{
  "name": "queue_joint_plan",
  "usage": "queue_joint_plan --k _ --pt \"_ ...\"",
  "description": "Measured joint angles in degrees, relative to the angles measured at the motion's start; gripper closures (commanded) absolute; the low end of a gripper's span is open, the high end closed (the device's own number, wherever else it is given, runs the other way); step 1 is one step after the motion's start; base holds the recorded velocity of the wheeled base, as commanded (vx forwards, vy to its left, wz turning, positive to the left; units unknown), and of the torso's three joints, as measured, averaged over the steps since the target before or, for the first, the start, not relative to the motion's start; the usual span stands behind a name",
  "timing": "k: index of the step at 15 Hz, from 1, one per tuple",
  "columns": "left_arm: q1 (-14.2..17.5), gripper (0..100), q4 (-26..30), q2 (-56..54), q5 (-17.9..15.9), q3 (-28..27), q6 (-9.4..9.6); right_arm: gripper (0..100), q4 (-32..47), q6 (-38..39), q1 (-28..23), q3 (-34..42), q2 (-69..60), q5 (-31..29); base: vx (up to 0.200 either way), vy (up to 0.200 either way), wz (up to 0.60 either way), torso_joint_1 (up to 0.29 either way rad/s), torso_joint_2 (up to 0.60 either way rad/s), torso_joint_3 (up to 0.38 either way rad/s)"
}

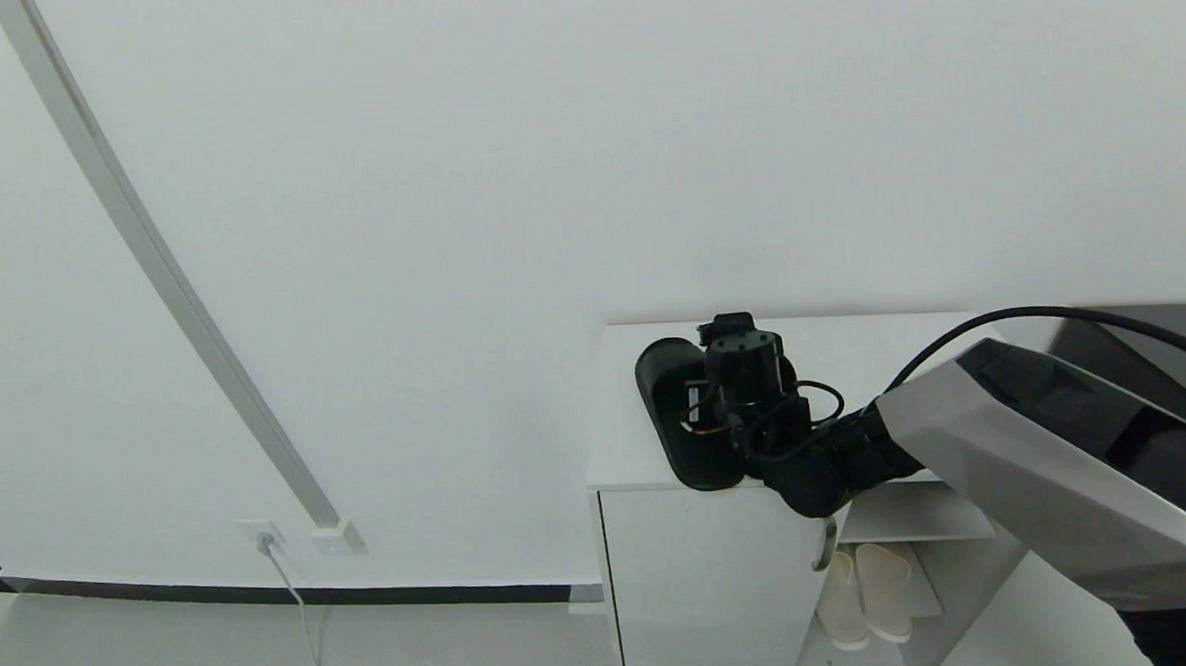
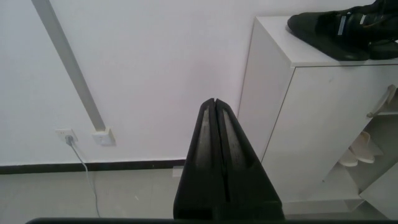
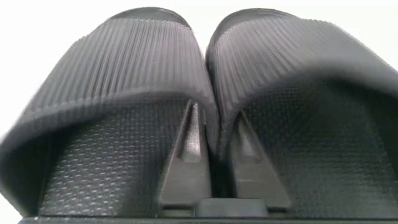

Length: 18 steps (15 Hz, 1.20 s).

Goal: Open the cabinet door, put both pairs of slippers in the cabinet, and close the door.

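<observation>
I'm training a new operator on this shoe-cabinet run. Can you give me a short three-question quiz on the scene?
1. True or false: the black slippers lie on the floor.
2. Where are the white slippers? A) beside the black pair B) on a shelf inside the cabinet C) on the floor
3. Fill in: the left gripper has its fingers ____.
Key: 1 false; 2 B; 3 shut.

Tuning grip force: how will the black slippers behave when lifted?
Probably light and foam-like: the black slippers look thick, ribbed and moulded. Likely to flex, since the right gripper pinches only their inner strap walls. Textured surfaces suggest little slip.
</observation>
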Motion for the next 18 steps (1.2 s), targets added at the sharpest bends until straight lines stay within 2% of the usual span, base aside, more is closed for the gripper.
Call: queue_joint_plan --k 4,9,14,18 --pt "0.0 100 0.0 0.0 0.02 0.0 0.02 100 0.02 0.05 0.09 2.9 -2.32 0.22 0.0 0.0 0.0 0.0 0.0 0.0" --pt "0.0 100 0.02 0.0 0.0 0.0 0.06 100 -0.9 -0.5 1.66 16.32 -14.12 3.16 0.0 0.0 0.0 0.0 0.0 0.0" --pt "0.0 100 0.02 0.0 0.02 0.0 0.13 100 2.33 -1.01 6.56 29.77 -27.98 4.02 0.0 0.0 0.0 0.0 0.0 0.0" --pt "0.0 100 0.02 0.0 0.02 0.0 0.11 100 5.06 2.07 10.42 36.74 -36.05 3.89 0.0 0.0 0.0 0.0 0.0 0.0"
